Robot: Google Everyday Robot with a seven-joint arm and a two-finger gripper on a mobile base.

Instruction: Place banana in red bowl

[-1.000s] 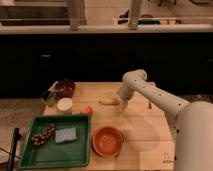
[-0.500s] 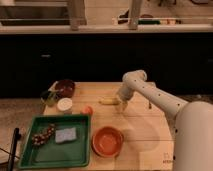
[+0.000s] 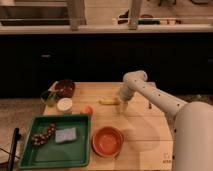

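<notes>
Up front, the round shallow orange-red bowl (image 3: pixel 107 142) is sitting on the light wooden table (image 3: pixel 142 150). Further back, the small pale yellow banana (image 3: pixel 109 101) is lying flat, well apart from it. The white arm's gripper (image 3: pixel 122 106) is hanging just beside the banana; whether it's gripping, I cannot tell.

Desk (image 3: pixel 145 142): light wood top with straight seams. Behind its back edge runs a row of dark cabinet fronts (image 3: pixel 100 60). A pale counter ledge (image 3: pixel 60 29) spans the full width above them. Two light upright posts (image 3: pixel 76 12) rise from the ledge. Speckled grey floor (image 3: pixel 20 107) lies beyond the desk's left edge. Lighting is dim and warm. The gripper (image 3: pixel 122 106) hangs over the desk near the middle of the back edge.
</notes>
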